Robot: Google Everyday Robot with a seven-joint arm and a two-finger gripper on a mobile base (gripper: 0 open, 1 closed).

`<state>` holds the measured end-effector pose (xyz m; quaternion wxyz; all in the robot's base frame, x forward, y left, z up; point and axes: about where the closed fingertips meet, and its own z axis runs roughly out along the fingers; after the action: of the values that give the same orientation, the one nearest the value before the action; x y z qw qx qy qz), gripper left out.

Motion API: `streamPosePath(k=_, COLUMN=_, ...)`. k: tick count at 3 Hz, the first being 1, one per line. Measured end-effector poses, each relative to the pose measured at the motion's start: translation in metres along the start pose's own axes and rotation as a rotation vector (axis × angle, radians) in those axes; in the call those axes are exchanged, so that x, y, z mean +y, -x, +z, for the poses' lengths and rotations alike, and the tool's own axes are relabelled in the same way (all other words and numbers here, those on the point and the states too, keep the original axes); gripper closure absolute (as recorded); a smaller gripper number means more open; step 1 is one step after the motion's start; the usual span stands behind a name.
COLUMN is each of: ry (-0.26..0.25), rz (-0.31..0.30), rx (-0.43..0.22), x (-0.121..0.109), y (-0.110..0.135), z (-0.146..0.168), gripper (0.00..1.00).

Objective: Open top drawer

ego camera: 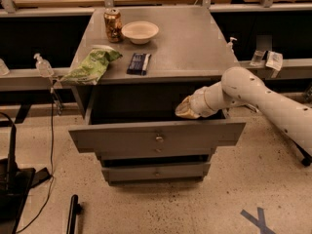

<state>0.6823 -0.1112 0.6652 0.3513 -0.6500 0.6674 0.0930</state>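
The top drawer (156, 136) is standing pulled well out from the grey cabinet, its wide flat front panel hanging forward of the two narrower drawer fronts (155, 170) below it. It is showing a plain grey metal face with one small round knob (158, 138) at the centre, and behind the panel the deep box is lying open to view, dark inside. The panel is sitting slightly tilted, its left end lower than its right.

The white arm (263, 99) is reaching in from the right, and the claw (184, 111) is hovering just above the drawer's rear right portion, inside the opening under the counter (195, 43); it is clenched shut.

On the counter a can (113, 25) and a white bowl (140, 31) are standing near the back, while a green bag (91, 67) is lying at the left edge and a dark packet (139, 63) is resting just beside it.
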Motion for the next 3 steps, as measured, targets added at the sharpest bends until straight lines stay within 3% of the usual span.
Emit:
streamPosePath(k=1, ry=0.034, rz=-0.013, rx=0.027, x=0.008, y=-0.001, z=0.02, gripper=1.0)
streamPosePath(k=2, ry=0.083, rz=-0.048, rx=0.001, x=0.026, y=0.001, z=0.014, gripper=1.0)
streamPosePath(k=3, ry=0.103, rz=-0.095, rx=-0.026, x=0.046, y=-0.008, z=-0.017, gripper=1.0)
